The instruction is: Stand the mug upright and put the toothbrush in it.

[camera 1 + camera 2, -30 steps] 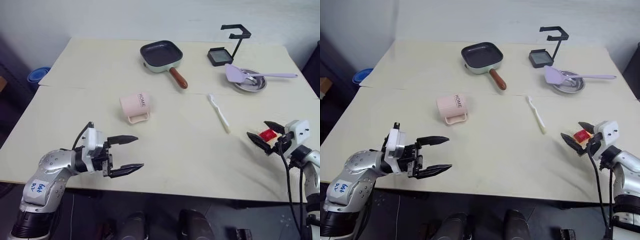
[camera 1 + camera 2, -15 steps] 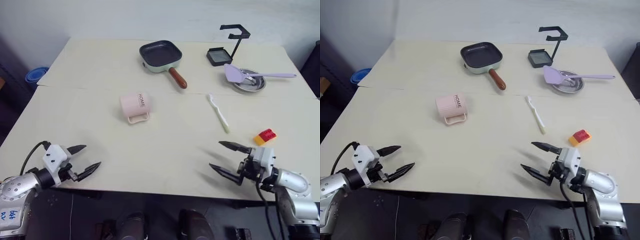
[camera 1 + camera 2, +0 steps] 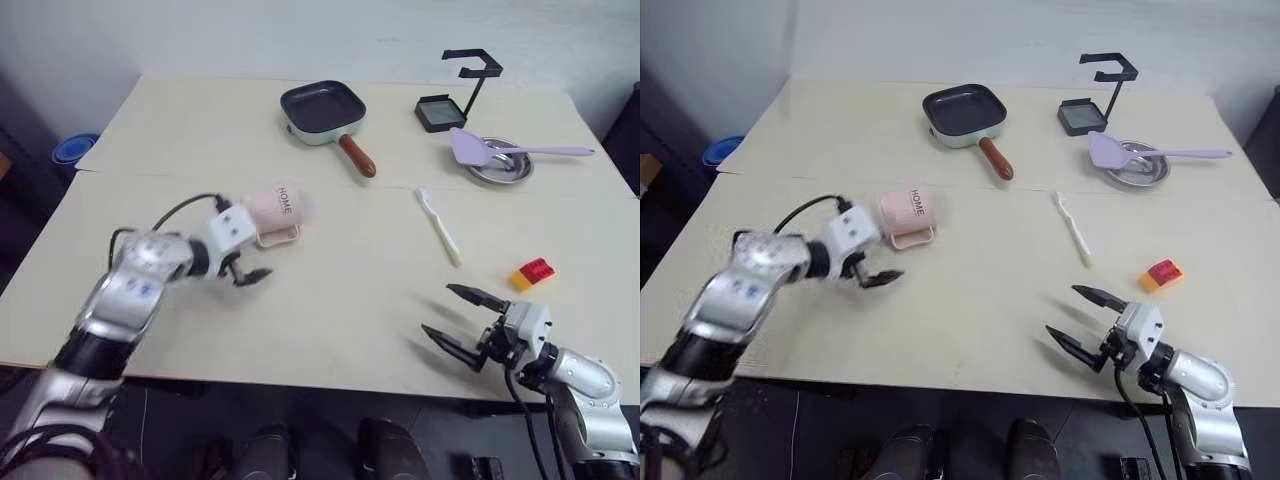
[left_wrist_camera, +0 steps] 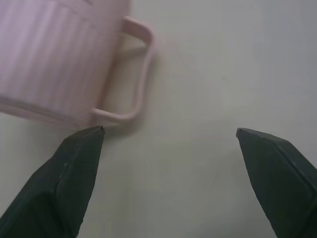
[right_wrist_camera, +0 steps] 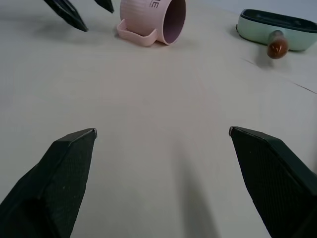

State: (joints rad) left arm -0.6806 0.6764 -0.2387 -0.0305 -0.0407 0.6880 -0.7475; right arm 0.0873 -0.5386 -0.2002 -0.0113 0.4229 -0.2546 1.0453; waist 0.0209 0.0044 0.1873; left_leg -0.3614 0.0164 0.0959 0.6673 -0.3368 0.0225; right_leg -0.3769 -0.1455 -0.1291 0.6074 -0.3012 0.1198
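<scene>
A pale cream counter (image 3: 200, 130) spans the scene, a thin seam running across it side to side. Behind the counter rises a plain whitish wall (image 3: 300, 35). Left of the counter sits a blue round container (image 3: 72, 150).

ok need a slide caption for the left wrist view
Open left gripper beside the pink mug, which lies on its side on the table.

Both eye views look down and forward from the head over the whole table (image 3: 330, 300), sharing nearly the same scene. The left wrist view sits very close to the mug (image 4: 64, 59) at its ten o'clock; the right wrist view looks low across the tabletop, the same mug far off at twelve o'clock
</scene>
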